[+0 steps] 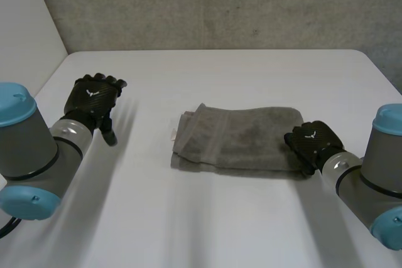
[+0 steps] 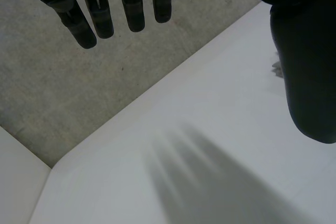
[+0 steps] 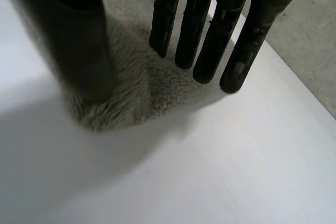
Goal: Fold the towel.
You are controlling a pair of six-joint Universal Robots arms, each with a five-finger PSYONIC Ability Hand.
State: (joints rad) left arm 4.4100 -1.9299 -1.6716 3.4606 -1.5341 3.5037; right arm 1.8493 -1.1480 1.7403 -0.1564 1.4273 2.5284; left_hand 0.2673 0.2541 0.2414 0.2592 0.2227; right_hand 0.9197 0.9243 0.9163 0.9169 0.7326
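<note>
A grey towel (image 1: 239, 137) lies folded into a flat oblong in the middle of the white table (image 1: 220, 73). A narrower layer is turned over at its left end. My right hand (image 1: 312, 142) is moving at the towel's right end, near the front corner. In the right wrist view its fingers (image 3: 202, 35) are straight and point down onto the towel (image 3: 136, 93), with the thumb set on the corner beside them; the cloth lies flat and is not pinched. My left hand (image 1: 94, 98) hovers over bare table well left of the towel, its fingers (image 2: 102, 14) straight and apart, holding nothing.
A concrete wall runs behind the table's far edge (image 1: 213, 50). A white panel (image 1: 25, 23) stands at the far left. A small white label (image 1: 174, 134) sticks out at the towel's left end.
</note>
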